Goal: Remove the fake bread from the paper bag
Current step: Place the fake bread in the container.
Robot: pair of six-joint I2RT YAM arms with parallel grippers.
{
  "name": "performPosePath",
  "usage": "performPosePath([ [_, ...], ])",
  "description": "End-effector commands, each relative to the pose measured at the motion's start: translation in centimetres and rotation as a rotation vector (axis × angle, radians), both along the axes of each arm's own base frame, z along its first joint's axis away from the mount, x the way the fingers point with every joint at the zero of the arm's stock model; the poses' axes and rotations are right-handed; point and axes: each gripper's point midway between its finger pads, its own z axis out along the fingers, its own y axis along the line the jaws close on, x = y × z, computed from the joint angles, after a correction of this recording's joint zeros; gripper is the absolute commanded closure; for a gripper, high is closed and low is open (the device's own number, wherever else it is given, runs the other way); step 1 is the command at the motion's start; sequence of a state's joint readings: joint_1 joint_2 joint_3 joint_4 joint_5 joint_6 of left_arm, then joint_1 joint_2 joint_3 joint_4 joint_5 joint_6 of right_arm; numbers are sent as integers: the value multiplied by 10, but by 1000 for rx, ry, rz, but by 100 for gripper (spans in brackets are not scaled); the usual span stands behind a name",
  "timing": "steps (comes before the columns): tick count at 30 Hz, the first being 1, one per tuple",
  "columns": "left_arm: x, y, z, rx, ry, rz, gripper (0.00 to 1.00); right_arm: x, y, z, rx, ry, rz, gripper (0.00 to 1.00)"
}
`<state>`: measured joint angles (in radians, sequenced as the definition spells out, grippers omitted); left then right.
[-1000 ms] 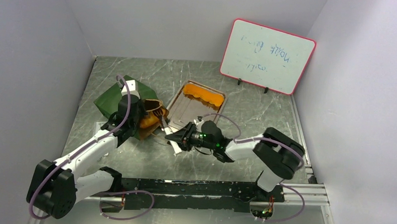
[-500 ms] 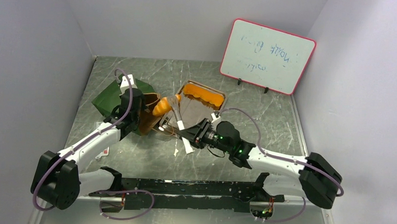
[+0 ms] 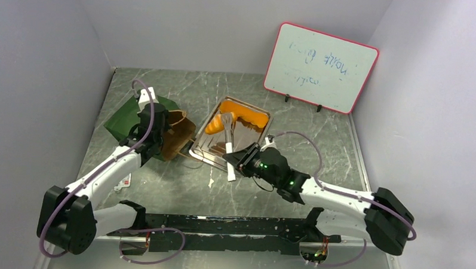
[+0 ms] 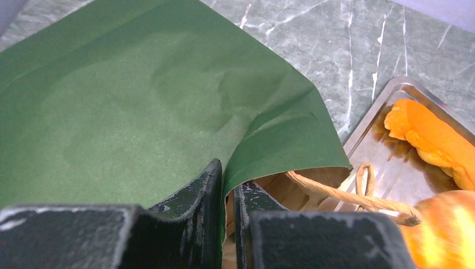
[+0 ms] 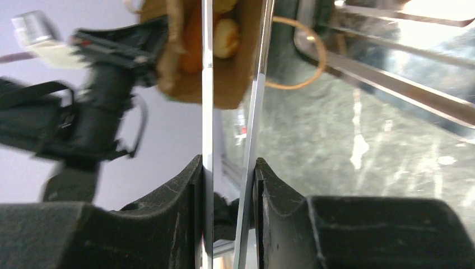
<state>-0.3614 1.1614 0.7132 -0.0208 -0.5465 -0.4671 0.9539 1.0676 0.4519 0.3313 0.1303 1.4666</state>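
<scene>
Fingers of the left gripper are pressing almost together, clamping the upper rim of the paper bag, with only the thin green sheet between them. That bag is lying on its side on the left part of the marbled table, its brown mouth facing right toward the metal tray, and a twisted brown handle is looping out of the opening. The right gripper is closing narrowly around a pair of metal tongs, one finger bearing on each of the two steel arms, so a slim gap is showing between those arms. The tongs are reaching out over the tray, and the fake bread, an orange piece, is sitting right at their tips above the tray's left side, outside the bag; whether it is resting on the metal or hanging clear cannot be told. A second orange piece is lying along the tray's far end. At the back right a whiteboard with a red frame is leaning against the wall, carrying faint blue handwriting that is too small and pale to read. No brand or label is showing on the bag.
</scene>
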Motion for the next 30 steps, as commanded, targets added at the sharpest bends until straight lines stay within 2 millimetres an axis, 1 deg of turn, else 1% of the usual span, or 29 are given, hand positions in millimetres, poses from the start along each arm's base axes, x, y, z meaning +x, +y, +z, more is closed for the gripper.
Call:
performPosePath([
  [1, -3, 8, 26, 2, -44, -7, 93, 21, 2, -12, -91, -49, -28, 100],
  [3, -7, 8, 28, 5, -44, -22, 93, 27, 4, -23, -114, -34, -8, 100],
  [6, -12, 6, 32, 3, -76, -60, 93, 37, 4, -33, -135, -32, 20, 100],
  [11, -15, 5, 34, -4, -91, -77, 93, 58, 6, -37, -166, -38, 114, 100],
  [13, -14, 4, 35, -8, -93, -80, 93, 62, 9, -39, -161, -30, 164, 100],
  [16, -13, 2, 36, -15, -95, -87, 93, 63, 15, -38, -138, -23, 225, 100],
  [22, -9, -2, 40, -20, -97, -99, 93, 62, 21, -43, -77, 15, 295, 100],
  [28, -9, -2, 43, -18, -104, -103, 93, 65, 11, -52, -91, 44, 292, 100],
  [30, -9, -3, 43, -24, -104, -105, 93, 66, 6, -57, -88, 62, 292, 94],
])
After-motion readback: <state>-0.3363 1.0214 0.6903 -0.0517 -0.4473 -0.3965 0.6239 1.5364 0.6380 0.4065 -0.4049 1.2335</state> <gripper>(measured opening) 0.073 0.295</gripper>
